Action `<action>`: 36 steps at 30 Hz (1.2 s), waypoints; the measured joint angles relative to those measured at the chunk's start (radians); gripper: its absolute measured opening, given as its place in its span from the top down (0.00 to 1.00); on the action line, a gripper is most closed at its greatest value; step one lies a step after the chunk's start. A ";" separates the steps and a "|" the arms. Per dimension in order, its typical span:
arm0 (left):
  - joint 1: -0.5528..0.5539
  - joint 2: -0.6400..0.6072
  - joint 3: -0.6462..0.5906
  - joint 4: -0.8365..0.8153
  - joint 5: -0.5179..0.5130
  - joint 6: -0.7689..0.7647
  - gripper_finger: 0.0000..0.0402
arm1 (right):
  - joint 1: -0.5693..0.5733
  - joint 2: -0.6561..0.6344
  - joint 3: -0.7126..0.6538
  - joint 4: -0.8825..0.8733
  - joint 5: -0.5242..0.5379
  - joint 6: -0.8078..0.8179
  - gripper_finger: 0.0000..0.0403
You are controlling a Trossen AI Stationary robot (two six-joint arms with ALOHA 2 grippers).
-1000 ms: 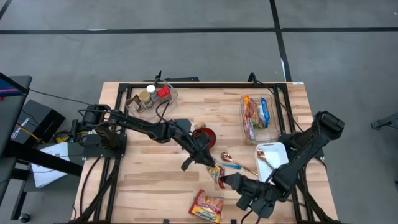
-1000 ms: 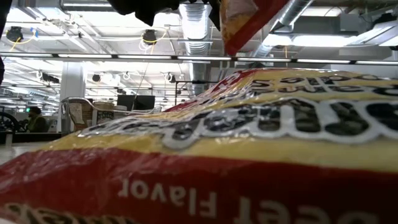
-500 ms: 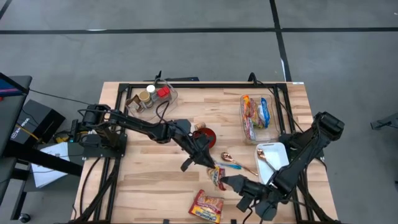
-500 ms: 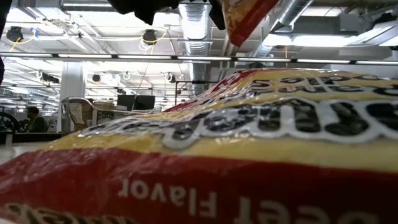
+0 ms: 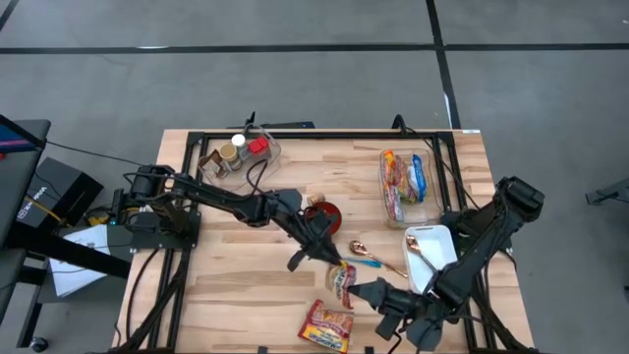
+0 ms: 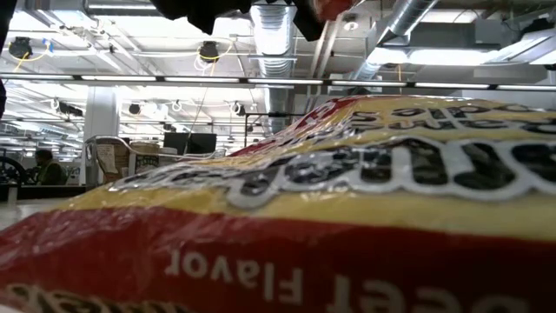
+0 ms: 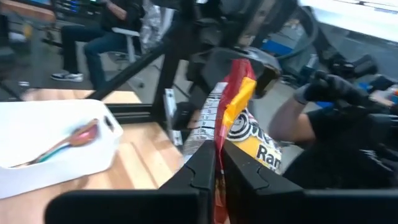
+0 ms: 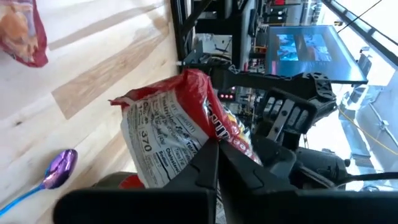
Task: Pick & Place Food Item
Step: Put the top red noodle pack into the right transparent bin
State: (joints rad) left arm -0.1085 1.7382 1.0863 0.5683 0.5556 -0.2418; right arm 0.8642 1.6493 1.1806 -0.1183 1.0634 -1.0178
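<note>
1. My left claw [image 5: 335, 266] is pinched on one edge of a red and yellow noodle packet [image 5: 343, 280], its two dark fingers [image 7: 202, 171] pressed flat against the wrapper.
2. My right claw [image 5: 366, 290] has its fingers [image 8: 205, 165] squeezed onto the opposite edge of that same packet, so I have it gripped from both sides.
3. The packet hangs between the two claws above the front middle of the wooden table [image 5: 246, 280], clear of the boards as far as I can judge from above.
4. Just in front of it, near the table's front edge, a second noodle packet [image 5: 326, 325] lies flat; it fills about the lower half of the low view.
5. Beside the held packet I see a purple-bowled spoon [image 5: 364, 256] lying on the wood.
6. To the right stands a white tray [image 5: 440, 239] with another spoon [image 5: 414, 248] in it.
7. Behind that tray, a clear bin [image 5: 409, 184] holds more snack packets.
8. Toward the back left, a second clear bin [image 5: 239, 155] holds small jars.
9. A red bowl [image 5: 324, 210] sits mid-table, partly under my left arm.
</note>
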 joint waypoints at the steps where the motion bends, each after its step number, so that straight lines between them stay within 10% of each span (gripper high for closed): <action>1: 0.000 0.000 0.000 -0.001 -0.019 0.001 0.95 | 0.000 0.000 0.001 -0.001 0.000 0.004 1.00; 22: 0.058 -0.086 -0.002 -0.254 -0.107 0.151 0.37 | 0.036 -0.022 0.006 -0.046 0.090 0.062 1.00; 36: -0.027 -0.514 -0.275 -0.399 -0.370 0.239 0.33 | 0.096 -0.131 0.006 -0.575 0.203 0.590 1.00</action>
State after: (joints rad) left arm -0.1358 1.2246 0.8115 0.1693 0.1856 -0.0027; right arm 0.9602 1.5187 1.1866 -0.6934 1.2661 -0.4278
